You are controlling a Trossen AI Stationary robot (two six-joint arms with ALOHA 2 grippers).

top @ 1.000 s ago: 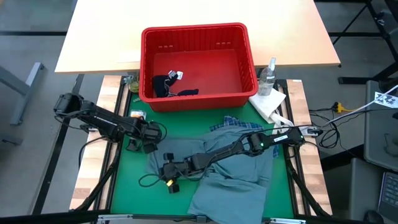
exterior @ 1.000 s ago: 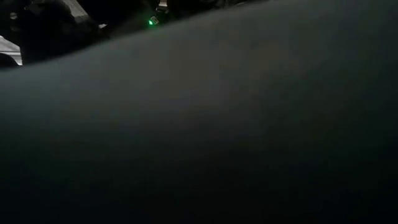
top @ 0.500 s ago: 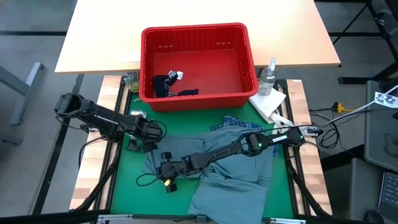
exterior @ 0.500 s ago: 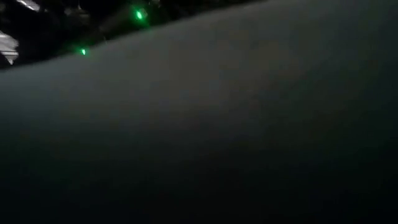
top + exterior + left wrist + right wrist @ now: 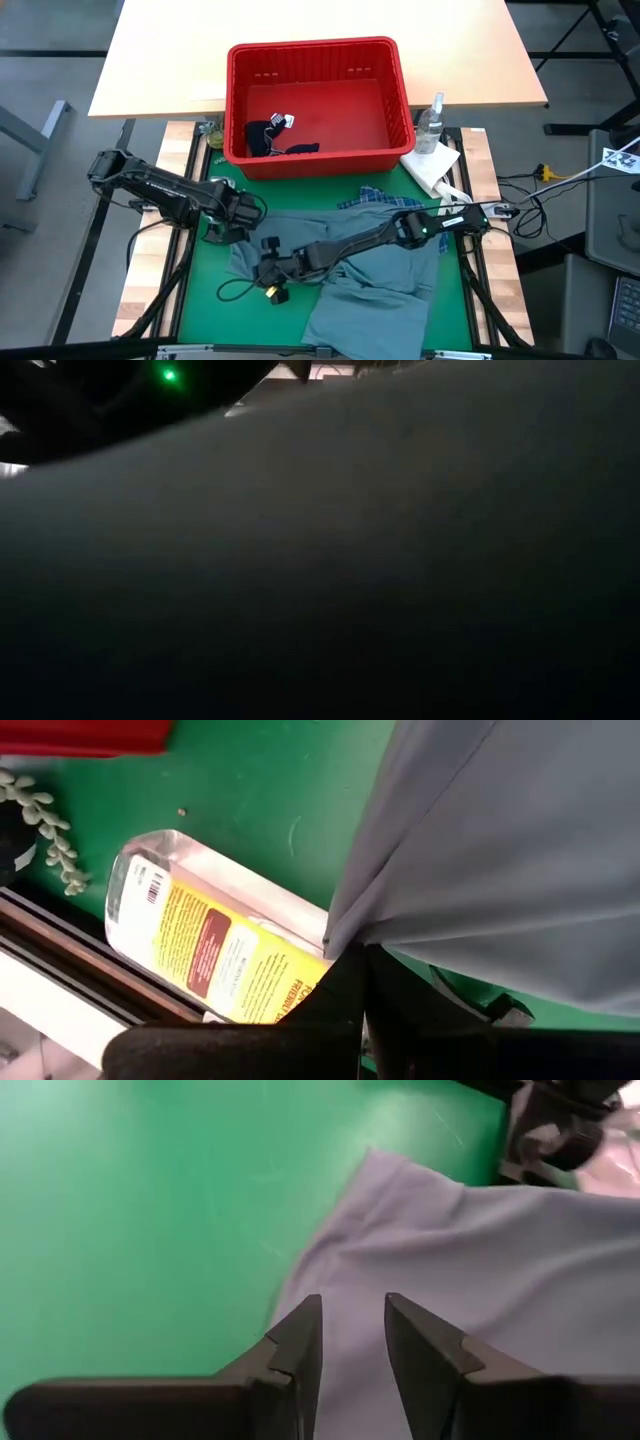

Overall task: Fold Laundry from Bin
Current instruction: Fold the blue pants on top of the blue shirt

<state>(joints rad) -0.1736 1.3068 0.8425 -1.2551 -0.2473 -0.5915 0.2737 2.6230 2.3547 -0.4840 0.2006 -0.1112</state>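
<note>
A soft grey-blue garment (image 5: 370,290) is spread at lower centre. Its corner is pinched by the left tool (image 5: 232,228); the right tool (image 5: 268,272) is held narrowly open. Dark cloth (image 5: 268,138) is seen in the slotted red bin (image 5: 318,55).

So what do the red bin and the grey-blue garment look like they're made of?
The red bin looks like moulded plastic: rigid, evenly coloured, with slotted walls and a thick rim. The grey-blue garment looks like thin woven fabric, matte, lying in soft creases; the fibre can't be told.
</note>
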